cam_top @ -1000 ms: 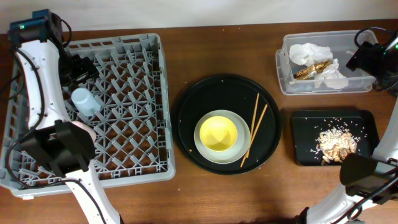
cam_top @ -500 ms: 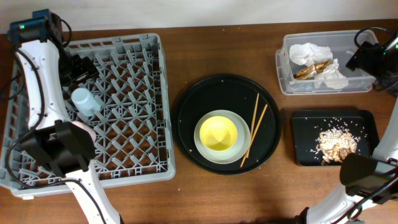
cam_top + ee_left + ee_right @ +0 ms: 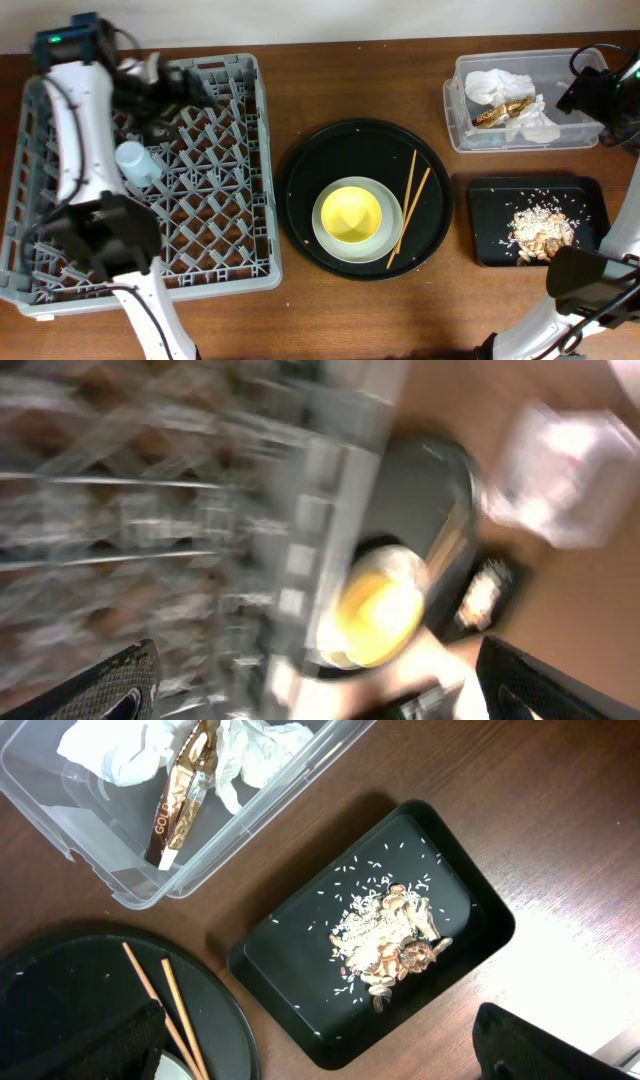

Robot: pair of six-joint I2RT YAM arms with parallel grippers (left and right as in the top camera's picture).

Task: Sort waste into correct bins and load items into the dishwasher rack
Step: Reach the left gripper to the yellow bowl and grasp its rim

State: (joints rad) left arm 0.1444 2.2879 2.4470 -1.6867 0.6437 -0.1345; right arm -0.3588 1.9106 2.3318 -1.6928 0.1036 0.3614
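The grey dishwasher rack [image 3: 215, 225] fills the left side, with the blue cup [image 3: 133, 161] lying in it. My left gripper [image 3: 203, 88] is open and empty above the rack's back edge; its wrist view is blurred, with open jaws [image 3: 320, 685] and the yellow bowl [image 3: 375, 610] showing. The yellow bowl [image 3: 350, 214] sits on the pale plate [image 3: 325, 236]. Two chopsticks [image 3: 409, 207] lie beside it. The clear tub [image 3: 458, 135] holds white napkins [image 3: 497, 82] and the gold wrapper [image 3: 500, 112]. The flat black tray [image 3: 490, 205] holds food scraps [image 3: 540, 230]. My right gripper [image 3: 320, 1045] is open and empty above this tray [image 3: 290, 980].
The bowl, plate and chopsticks rest on a large round black tray [image 3: 300, 170] at the middle of the wooden table. The right arm [image 3: 595, 95] hangs over the tub's right end. The left arm [image 3: 80, 130] crosses the rack's left side.
My left gripper has swung right along the rack's back edge, and its wrist view is blurred by motion. The right arm and all objects have stayed put.
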